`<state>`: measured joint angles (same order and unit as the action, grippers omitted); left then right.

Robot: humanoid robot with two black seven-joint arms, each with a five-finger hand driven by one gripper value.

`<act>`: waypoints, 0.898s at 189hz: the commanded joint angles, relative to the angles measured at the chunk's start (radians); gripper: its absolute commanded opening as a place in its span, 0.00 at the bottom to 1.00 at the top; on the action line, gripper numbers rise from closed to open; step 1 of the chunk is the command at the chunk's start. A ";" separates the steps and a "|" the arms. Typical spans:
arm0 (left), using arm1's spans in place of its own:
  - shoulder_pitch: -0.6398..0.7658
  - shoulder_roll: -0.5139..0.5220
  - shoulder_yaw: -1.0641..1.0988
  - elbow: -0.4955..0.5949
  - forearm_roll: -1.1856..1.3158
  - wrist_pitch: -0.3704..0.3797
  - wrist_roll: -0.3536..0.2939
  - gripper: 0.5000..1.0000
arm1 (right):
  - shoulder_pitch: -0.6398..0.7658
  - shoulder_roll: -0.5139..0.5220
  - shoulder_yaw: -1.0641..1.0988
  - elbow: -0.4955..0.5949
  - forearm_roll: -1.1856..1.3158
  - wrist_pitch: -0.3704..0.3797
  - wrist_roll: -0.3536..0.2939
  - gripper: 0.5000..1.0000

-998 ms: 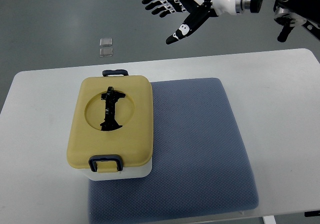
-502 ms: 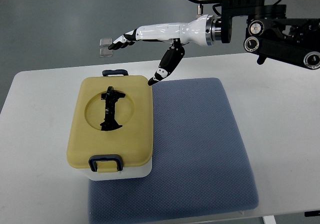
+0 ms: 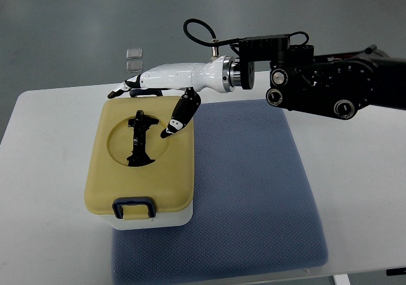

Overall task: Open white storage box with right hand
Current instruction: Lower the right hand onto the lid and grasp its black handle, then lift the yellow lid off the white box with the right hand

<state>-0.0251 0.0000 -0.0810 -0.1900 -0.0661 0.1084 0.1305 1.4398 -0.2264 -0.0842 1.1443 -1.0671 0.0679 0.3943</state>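
A white storage box with a pale yellow lid sits on the left part of a blue-grey mat. The lid has a round recess with a black folding handle and black clasps at the near end and far end. My right hand reaches in from the right over the lid's far end. Its fingers are stretched out flat past the far clasp, and its thumb points down at the lid beside the recess. It holds nothing. The lid is closed.
The box and mat rest on a white table. Two small clear pieces lie on the grey floor beyond the table. The black forearm spans the upper right above the table.
My right hand has come down and to the left, from high beyond the table to just over the far end of the lid. The box has not moved.
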 commanded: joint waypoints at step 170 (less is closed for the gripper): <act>0.005 0.000 0.001 0.001 0.000 -0.009 0.000 1.00 | 0.030 0.024 0.014 -0.043 0.018 -0.088 0.090 0.00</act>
<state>-0.0199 0.0000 -0.0798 -0.1886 -0.0660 0.0996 0.1298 1.4358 -0.1712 -0.0752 1.0944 -1.0571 -0.0232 0.4796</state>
